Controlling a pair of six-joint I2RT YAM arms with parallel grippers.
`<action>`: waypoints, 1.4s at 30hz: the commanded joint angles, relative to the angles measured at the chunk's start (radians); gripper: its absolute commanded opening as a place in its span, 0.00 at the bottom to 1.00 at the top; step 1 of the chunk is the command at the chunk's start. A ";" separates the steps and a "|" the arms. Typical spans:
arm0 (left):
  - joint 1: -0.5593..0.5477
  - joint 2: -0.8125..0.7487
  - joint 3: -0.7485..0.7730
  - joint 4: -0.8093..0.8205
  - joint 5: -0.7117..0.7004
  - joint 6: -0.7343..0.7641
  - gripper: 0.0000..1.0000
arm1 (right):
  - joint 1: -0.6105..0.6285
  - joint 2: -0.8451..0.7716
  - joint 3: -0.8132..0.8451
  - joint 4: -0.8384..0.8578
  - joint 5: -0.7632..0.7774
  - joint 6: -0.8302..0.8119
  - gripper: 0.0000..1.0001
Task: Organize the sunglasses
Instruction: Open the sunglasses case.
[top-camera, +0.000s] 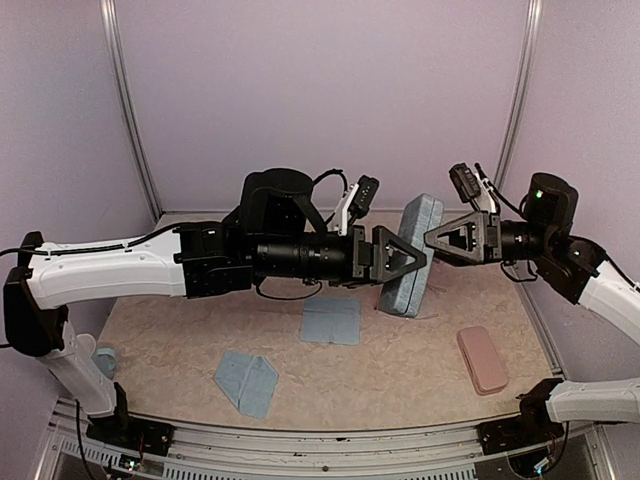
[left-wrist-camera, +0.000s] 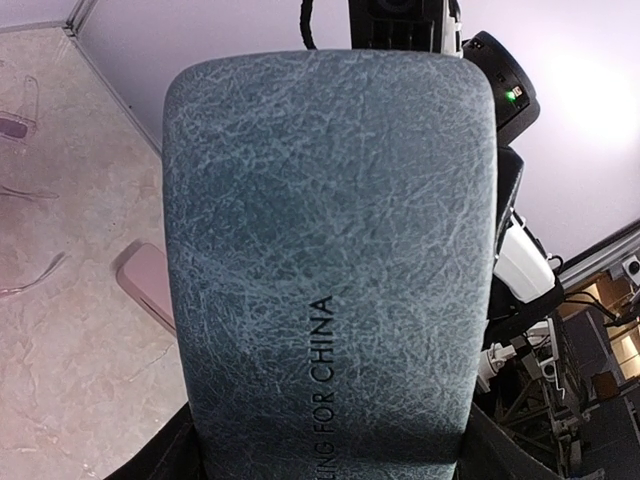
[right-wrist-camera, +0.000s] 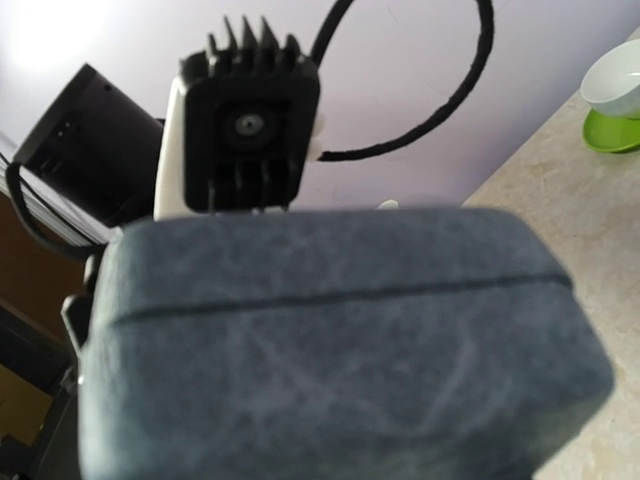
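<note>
Overhead view: the left gripper (top-camera: 408, 262), at centre frame, is closed across the blue-grey case (top-camera: 422, 218) and holds it on end, leaning slightly. The case's lower end is high above the table (top-camera: 400, 375). The left wrist view confirms the hold: the case's mottled, leather-grained face fills the frame between dark fingers (left-wrist-camera: 160, 462) at the bottom corners. The right gripper (top-camera: 434, 240), right of centre, meets the case's right edge at mid-height. Its wrist view shows only the blurred seam side of the case, so whether its jaws clamp the case or stand just off it cannot be told. The clear-framed sunglasses (left-wrist-camera: 14, 120) appear only at the upper left edge of the left wrist view, lying on the table and mostly cut off by the frame. They show a colourless, see-through rim around a purplish-pink lens. Below them, still at the left edge, a thin translucent arm (left-wrist-camera: 35, 275) with a curved tip lies on the table; which pair it belongs to cannot be told. In the overhead view the sunglasses cannot be made out. A pink case (top-camera: 483, 358) lies flat at lower right. A light-blue cloth (top-camera: 331, 320) lies just below centre, and a rumpled second cloth (top-camera: 247, 382) lies lower left of it.
</note>
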 joint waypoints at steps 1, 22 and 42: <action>-0.006 -0.062 0.021 0.191 0.077 -0.051 0.42 | -0.005 -0.010 -0.030 -0.049 0.039 -0.099 0.63; 0.014 0.015 0.096 0.237 0.149 -0.105 0.41 | -0.005 -0.033 -0.029 -0.215 0.191 -0.266 0.64; 0.058 0.017 0.115 0.269 0.193 -0.112 0.40 | -0.005 -0.004 -0.019 -0.355 0.333 -0.380 0.78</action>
